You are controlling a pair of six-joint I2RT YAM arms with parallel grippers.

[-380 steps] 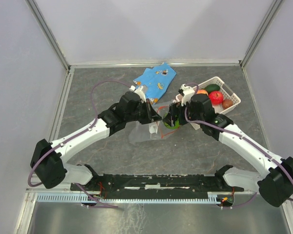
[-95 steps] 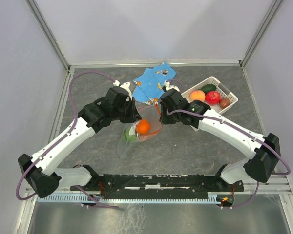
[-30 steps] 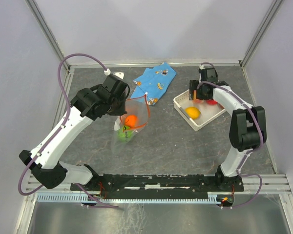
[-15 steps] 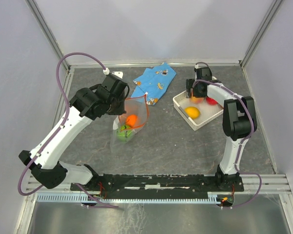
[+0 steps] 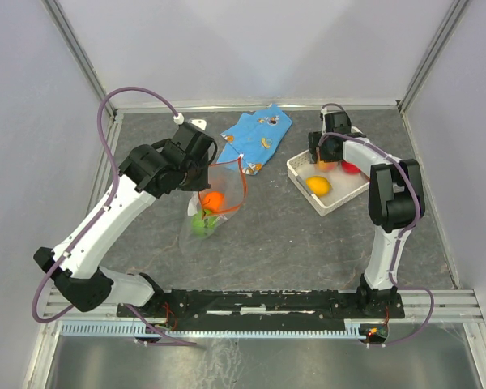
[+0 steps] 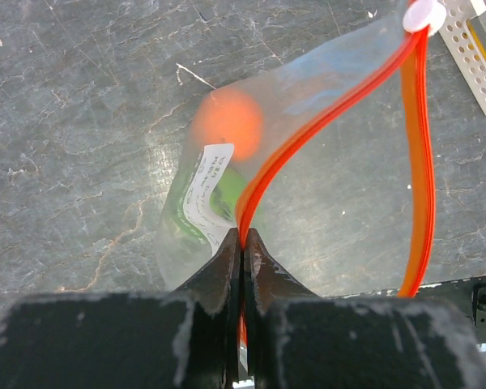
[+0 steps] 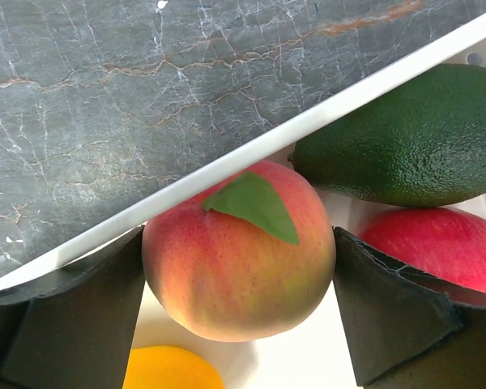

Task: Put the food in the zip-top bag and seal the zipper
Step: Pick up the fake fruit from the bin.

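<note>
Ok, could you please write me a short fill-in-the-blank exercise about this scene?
The left gripper is shut on the orange-red ____ of the bag.
The right gripper has a finger on each side of a ____ in the basket.
The bag holds an orange fruit and a ____ one.
Missing words: zipper; peach; green.
</note>
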